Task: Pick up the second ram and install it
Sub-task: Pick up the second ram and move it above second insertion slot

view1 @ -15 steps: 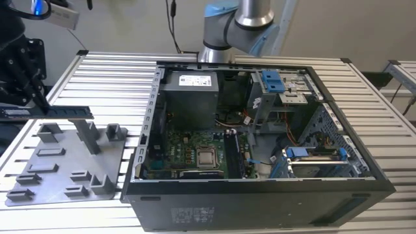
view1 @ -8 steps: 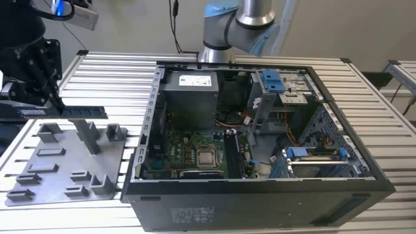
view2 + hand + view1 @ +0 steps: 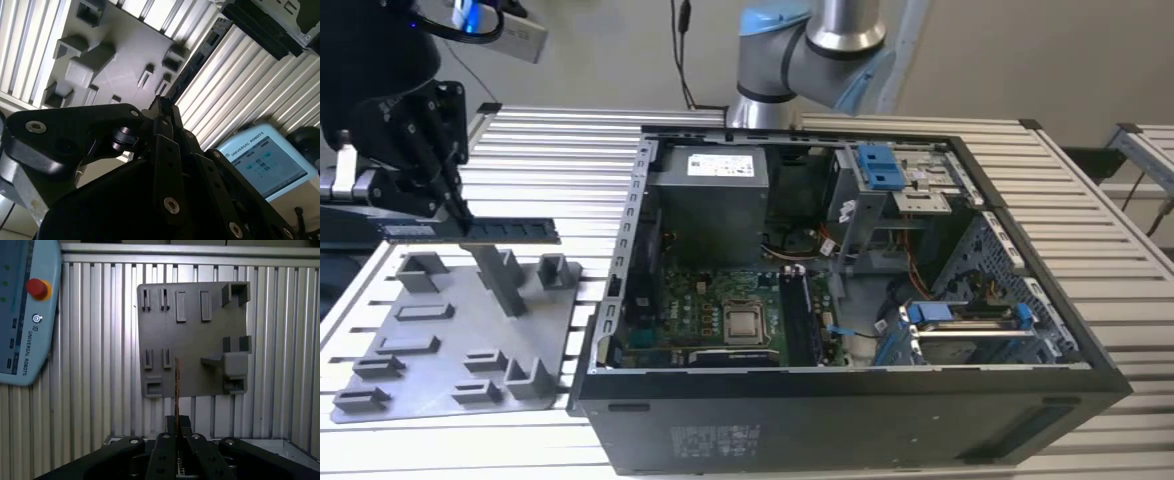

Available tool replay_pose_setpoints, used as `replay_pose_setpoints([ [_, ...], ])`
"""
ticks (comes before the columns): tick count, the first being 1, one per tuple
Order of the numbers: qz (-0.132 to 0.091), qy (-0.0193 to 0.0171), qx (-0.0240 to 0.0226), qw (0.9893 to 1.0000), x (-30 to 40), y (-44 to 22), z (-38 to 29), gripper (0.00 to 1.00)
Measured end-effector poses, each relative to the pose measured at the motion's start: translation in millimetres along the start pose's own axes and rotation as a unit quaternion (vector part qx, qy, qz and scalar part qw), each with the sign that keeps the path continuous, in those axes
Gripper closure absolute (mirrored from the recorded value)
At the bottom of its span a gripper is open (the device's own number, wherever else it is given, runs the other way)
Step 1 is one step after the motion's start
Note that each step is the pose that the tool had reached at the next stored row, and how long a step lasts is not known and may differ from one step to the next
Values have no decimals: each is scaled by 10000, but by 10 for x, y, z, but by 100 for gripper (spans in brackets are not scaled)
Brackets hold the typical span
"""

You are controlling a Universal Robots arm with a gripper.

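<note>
The jaws pinch the second ram (image 3: 514,229), held clear above the grey holder tray (image 3: 447,345) near the bench's (image 3: 560,150) edge at the exterior view's left. Its long axis lies level, pointing toward the open computer case (image 3: 854,430).

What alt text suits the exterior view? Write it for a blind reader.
The jaws grip the second ram, held level above a grey fixture tray at the exterior view's left. Beside it, an open computer case shows its motherboard.
</note>
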State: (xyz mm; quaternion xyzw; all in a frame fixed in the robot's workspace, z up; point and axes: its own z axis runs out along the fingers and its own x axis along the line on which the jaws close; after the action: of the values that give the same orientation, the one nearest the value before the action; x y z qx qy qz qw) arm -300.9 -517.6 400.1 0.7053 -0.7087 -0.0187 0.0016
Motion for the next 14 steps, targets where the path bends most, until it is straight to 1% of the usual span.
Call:
replay_pose_setpoints([
  [7, 0, 0, 0, 10000, -1, -85, -3, 86],
  [12, 0, 0, 0, 10000, -1, -155, -5, 86],
  [14, 0, 0, 0, 10000, -1, -193, -6, 86],
])
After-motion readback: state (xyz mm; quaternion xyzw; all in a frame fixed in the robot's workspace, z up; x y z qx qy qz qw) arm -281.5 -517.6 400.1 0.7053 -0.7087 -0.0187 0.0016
